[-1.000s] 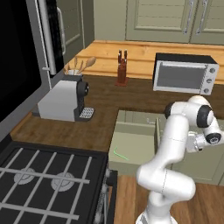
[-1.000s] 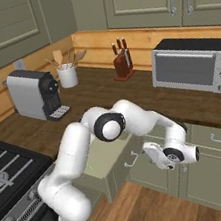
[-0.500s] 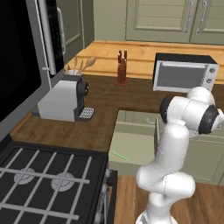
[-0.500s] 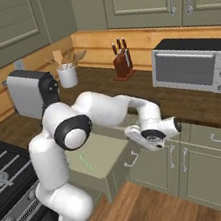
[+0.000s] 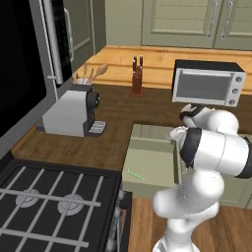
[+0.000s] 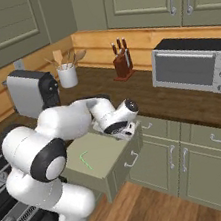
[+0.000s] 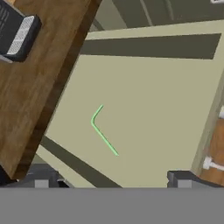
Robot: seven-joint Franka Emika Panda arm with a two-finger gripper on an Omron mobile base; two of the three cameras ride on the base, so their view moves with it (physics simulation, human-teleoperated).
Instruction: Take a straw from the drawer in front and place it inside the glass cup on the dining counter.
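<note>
The drawer (image 5: 150, 160) stands pulled out under the wooden worktop, its pale green floor bare (image 6: 106, 153). On that floor lies the thin light-green straw (image 5: 135, 173) with its bent end, also seen from the right (image 6: 85, 160). My gripper (image 6: 127, 131) hangs over the drawer's back right part, pointing down, open and holding nothing. In the hand view the straw (image 7: 103, 130) lies just above the gap between my two fingertips (image 7: 183, 178), on the drawer floor (image 7: 166, 109). The glass cup and the dining counter are out of view.
A grey coffee machine (image 5: 69, 113) stands on the worktop left of the drawer. A toaster oven (image 5: 207, 82), a knife block (image 5: 137, 78) and a white utensil holder (image 6: 67, 76) stand farther back. A black stove (image 5: 49, 202) lies at the lower left.
The arm has swung the hand from out to the right of the drawer leftward and back over the drawer. The jaws have stayed open; the straw has not moved.
</note>
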